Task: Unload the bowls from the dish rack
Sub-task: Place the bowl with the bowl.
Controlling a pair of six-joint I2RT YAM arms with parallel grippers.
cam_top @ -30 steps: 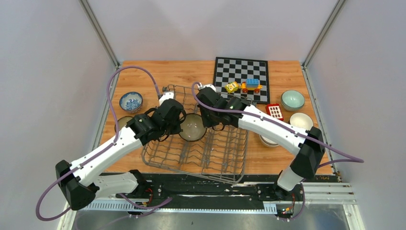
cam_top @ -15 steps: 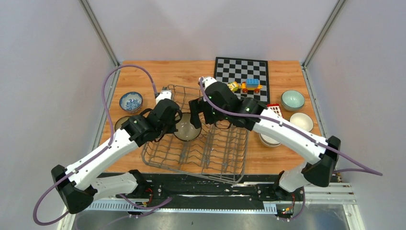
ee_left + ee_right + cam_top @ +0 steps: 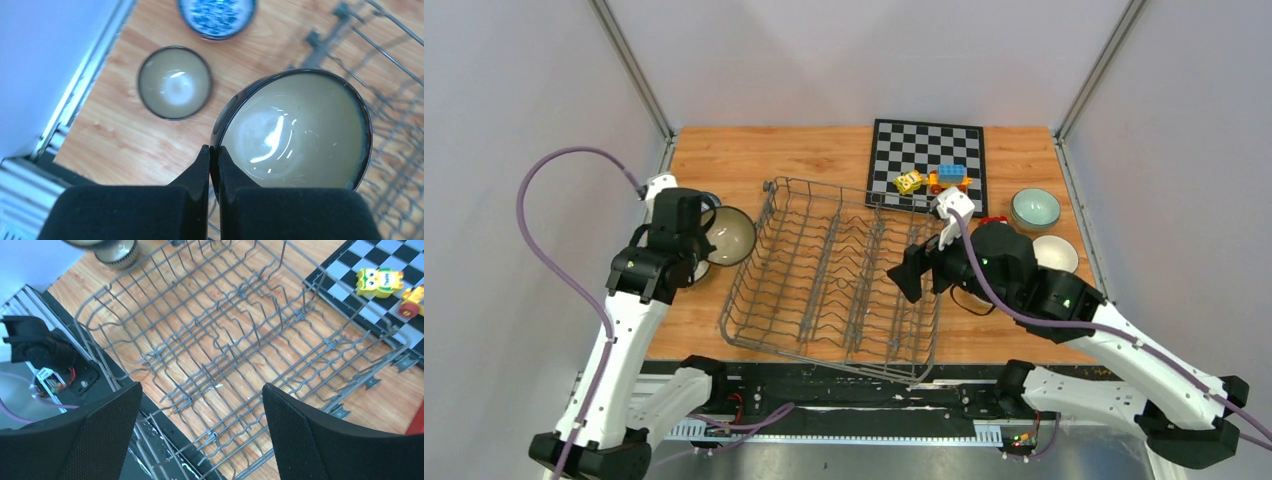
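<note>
Now outside the empty dish rack point(image 3: 824, 262), at its ten o'clock, the dark-rimmed beige bowl point(image 3: 295, 135) hangs by its rim from the clamped left gripper point(image 3: 214, 151), presumably for set-down beside unloaded bowls point(image 3: 174, 82); the right gripper point(image 3: 202, 407) gapes empty.

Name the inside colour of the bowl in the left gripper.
Glossy beige, dark-rimmed round ceramic bowl; left wrist view.

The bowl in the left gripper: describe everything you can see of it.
The bowl is round, glossy ceramic, dark outside and on the rim, pale olive-beige inside, empty. The left gripper is shut on its near rim. It is out of the dish rack, over the table just left of it, near a smaller beige bowl and a blue-and-white bowl.
</note>
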